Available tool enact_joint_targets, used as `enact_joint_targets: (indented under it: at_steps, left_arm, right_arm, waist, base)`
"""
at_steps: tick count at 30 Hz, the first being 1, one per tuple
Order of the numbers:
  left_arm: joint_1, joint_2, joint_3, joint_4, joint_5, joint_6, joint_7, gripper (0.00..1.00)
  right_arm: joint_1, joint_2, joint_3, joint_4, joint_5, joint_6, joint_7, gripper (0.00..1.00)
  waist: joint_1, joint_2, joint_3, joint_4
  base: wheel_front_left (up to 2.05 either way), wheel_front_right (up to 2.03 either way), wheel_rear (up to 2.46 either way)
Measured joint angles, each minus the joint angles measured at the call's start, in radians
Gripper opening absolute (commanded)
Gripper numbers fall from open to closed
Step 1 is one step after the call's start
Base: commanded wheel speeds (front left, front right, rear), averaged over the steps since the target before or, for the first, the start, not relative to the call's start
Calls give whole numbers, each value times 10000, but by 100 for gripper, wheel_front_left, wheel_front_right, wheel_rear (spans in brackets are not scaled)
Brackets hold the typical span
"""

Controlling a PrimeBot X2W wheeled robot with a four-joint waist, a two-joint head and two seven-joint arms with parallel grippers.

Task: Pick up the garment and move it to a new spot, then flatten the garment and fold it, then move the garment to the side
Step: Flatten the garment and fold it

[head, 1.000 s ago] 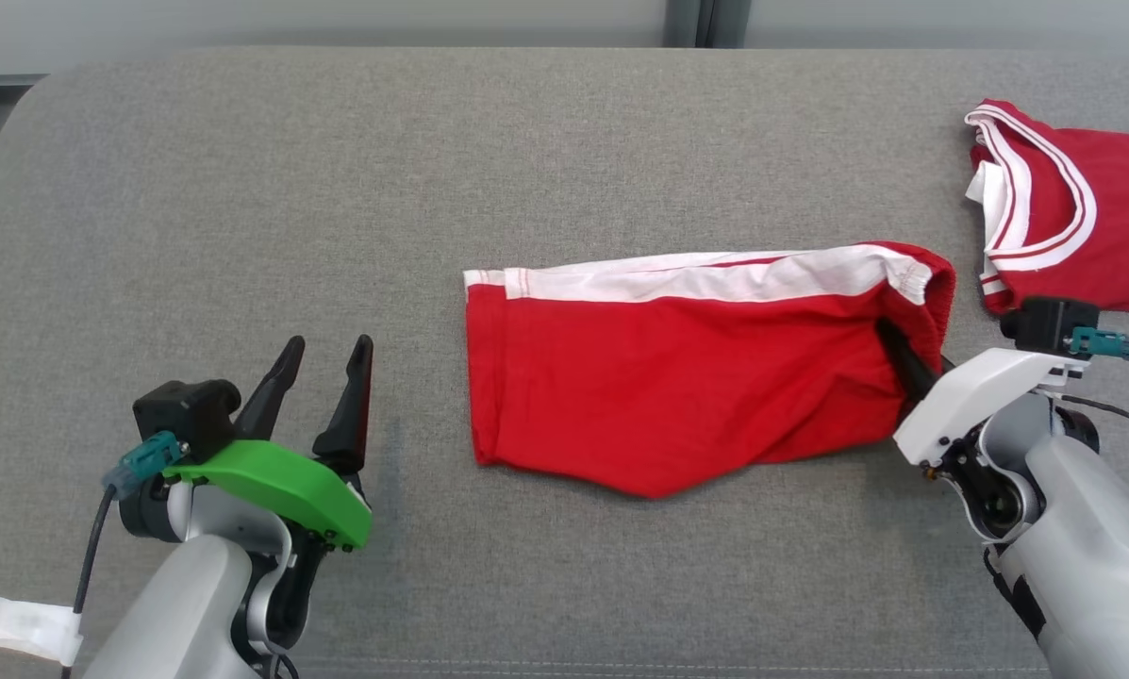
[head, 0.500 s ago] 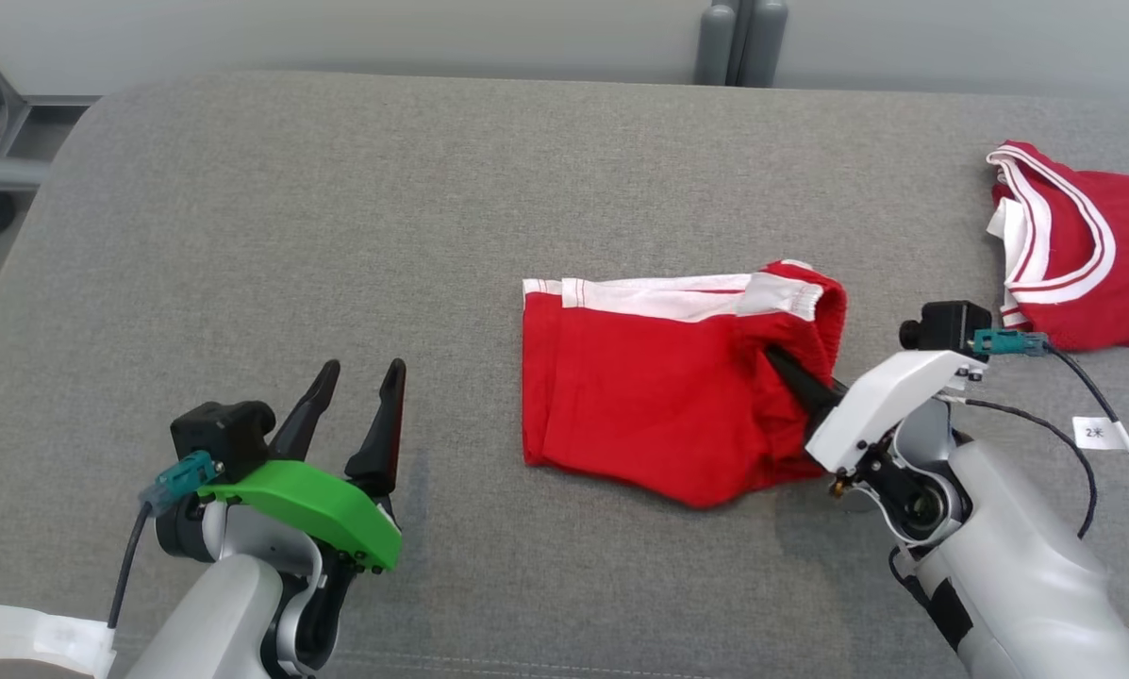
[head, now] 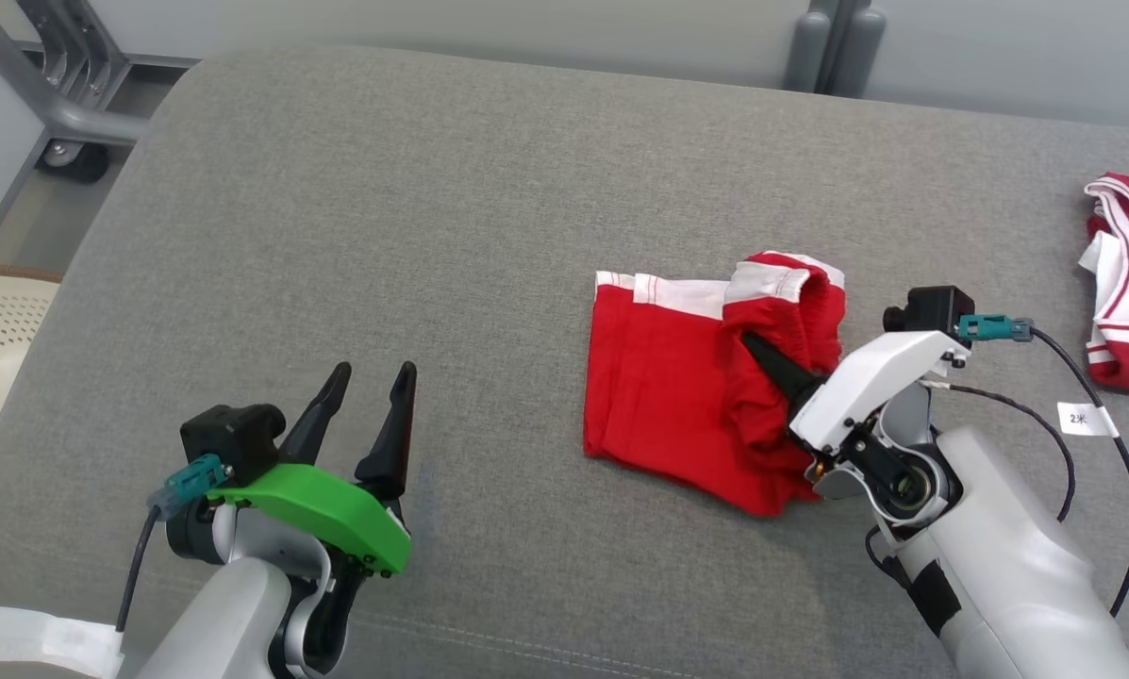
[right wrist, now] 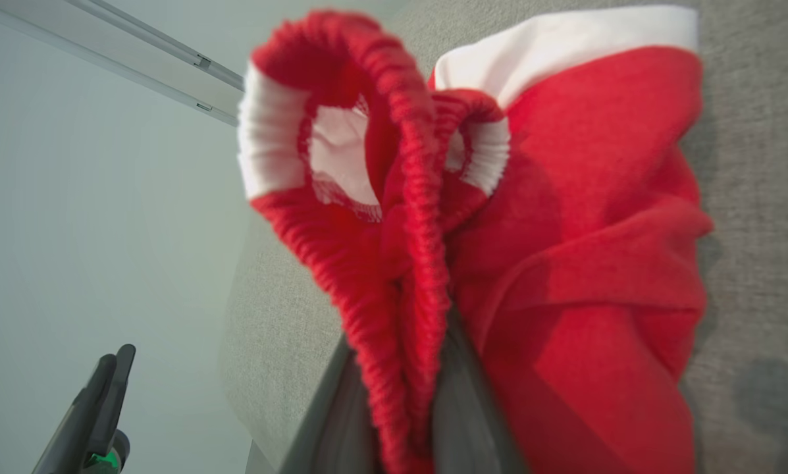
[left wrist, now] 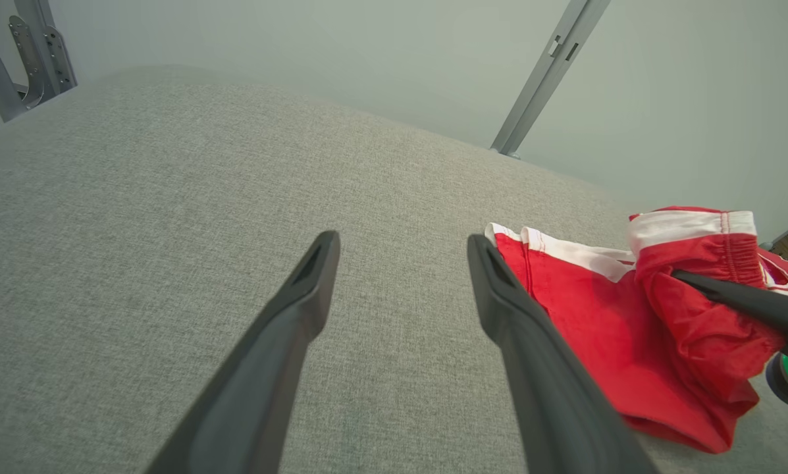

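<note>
Right of centre, right fingers (head: 773, 366) clamp the waistband of the red shorts (head: 658, 396), left fingers (head: 392, 420) splayed empty; that thin pinch could slip mid-drag.

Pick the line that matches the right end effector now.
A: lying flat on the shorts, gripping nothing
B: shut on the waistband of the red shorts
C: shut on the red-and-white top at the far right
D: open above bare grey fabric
B: the right end effector is pinched shut on the elastic waistband of the red shorts, and that end stands raised off the grey cushion.
</note>
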Motion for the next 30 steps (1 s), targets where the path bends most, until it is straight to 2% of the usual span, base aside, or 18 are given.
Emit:
enact_joint_targets:
  at_steps: [3,4,5,6,8,9,10,16,21,30]
  left_arm:
    - [12,-2,6,-23,0,0,0,100]
    - [15,-2,12,-35,0,0,0,100]
    - [17,-2,13,-40,0,0,0,100]
    - [19,-2,19,-40,-2,0,-2,100]
    - [25,2,67,-40,-4,2,-12,100]
    - [26,10,82,-40,-19,2,-12,100]
    - [26,10,84,-40,-56,2,-12,100]
    - [81,75,234,-38,-90,6,-102,100]
    - [243,111,297,-38,-90,6,-130,100]
    - [278,324,397,-169,-81,17,-267,100]
  right_arm:
    - [-197,6,-10,-13,-4,-184,-4,0]
    - [-260,15,0,-13,-6,-194,-17,5]
    - [-320,35,17,-13,-6,-242,-15,5]
    - [-371,59,42,-12,-10,-282,-17,10]
    - [-407,115,146,12,-27,-357,-17,38]
    - [-410,142,199,21,-33,-362,-17,84]
    - [-411,155,255,29,-33,-368,-17,100]
    - [-557,171,570,-33,90,-311,-13,100]
    - [-564,167,685,-370,351,-113,-104,100]
    - [-517,4,692,-828,-144,13,-874,100]
  waist:
    - [0,0,47,236]
    - [0,0,68,307]
    - [0,0,89,373]
    - [0,0,113,434]
    - [0,0,159,527]
    - [0,0,179,555]
    - [0,0,195,573]
    - [0,0,183,474]
    - [0,0,83,175]
    - [0,0,-108,-465]
  base:
    - [0,0,0]
    - [0,0,0]
    - [0,0,0]
    - [0,0,0]
    - [0,0,0]
    - [0,0,0]
    - [0,0,0]
    - [0,0,0]
    - [0,0,0]
    - [0,0,0]
